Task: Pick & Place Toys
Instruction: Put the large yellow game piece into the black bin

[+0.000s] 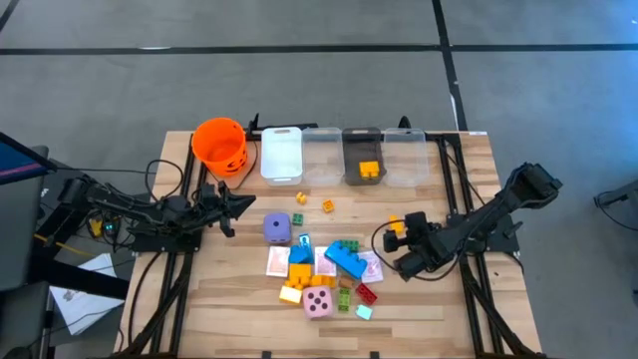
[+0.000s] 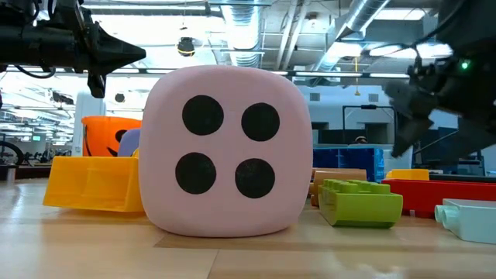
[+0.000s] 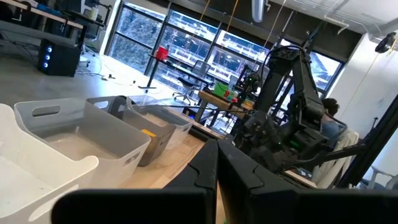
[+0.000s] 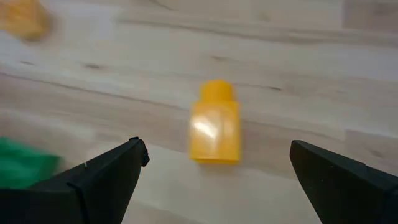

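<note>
My right claw (image 4: 217, 171) hangs with its 2 fingers spread wide and holding nothing. The yellow brick (image 4: 215, 124) lies on the table (image 4: 311, 81) straight ahead, centred between them, its long axis pointing away from me. My left claw (image 1: 239, 204), closed, waits well off beside the orange bucket (image 1: 219, 145).

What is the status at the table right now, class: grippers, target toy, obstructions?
Right gripper open, lined up over yellow brick, not touching. Left gripper shut, empty, waiting beside orange bucket. Nothing between fingers and brick.
</note>
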You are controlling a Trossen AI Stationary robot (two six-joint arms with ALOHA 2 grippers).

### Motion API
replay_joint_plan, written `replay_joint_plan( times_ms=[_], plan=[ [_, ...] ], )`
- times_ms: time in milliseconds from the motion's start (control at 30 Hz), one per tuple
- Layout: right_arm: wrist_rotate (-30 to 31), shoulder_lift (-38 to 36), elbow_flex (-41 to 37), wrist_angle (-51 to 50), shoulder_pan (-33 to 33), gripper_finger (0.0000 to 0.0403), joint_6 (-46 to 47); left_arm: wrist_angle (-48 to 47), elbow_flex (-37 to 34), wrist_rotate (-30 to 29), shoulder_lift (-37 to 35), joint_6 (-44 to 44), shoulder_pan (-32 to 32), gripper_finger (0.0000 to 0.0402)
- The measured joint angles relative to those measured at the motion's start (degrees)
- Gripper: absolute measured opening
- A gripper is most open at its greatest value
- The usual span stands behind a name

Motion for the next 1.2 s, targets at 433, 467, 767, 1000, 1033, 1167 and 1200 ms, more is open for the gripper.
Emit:
replay_joint_plan(
  times_ms=[433, 467, 767, 1000, 1033, 1167, 1200],
  plan=[
    [-2.78, 0.0, -4.03, 8.72, -4.86, 0.0362, -7.87, 0.0, 0.02, 0.0, 0.0, 0.0, 0.0, 0.0],
    [-2.77, 0.0, -4.03, 9.49, -5.25, 0.0358, -8.78, 0.0, 0.02, 0.0, 0.0, 0.0, 0.02, 0.0],
    [-2.86, 0.0, -4.0, 12.19, -8.72, 0.0307, -12.98, 0.0, 0.01, 0.0, 0.0, 0.0, 0.0, 0.0],
    [-6.73, 0.0, -4.0, 12.76, -10.19, 0.0286, -15.21, 0.0, 0.0, 0.0, 0.0, 0.0, 0.0, 0.0],
    [-7.32, 0.0, -4.0, 12.76, -10.4, 0.0284, -15.21, 0.0, 0.02, 0.0, 0.0, 0.0, 0.0, 0.0],
    [-7.72, 0.0, -4.0, 12.77, -10.96, 0.0276, -15.21, -0.02, 0.0, 0.0, 0.0, 0.0, 0.0, 0.0],
    [-7.7, 0.0, -4.0, 12.78, -11.12, 0.0273, -15.21, -0.02, 0.02, 0.0, 0.0, 0.0, 0.0, 0.0]
  ],
)
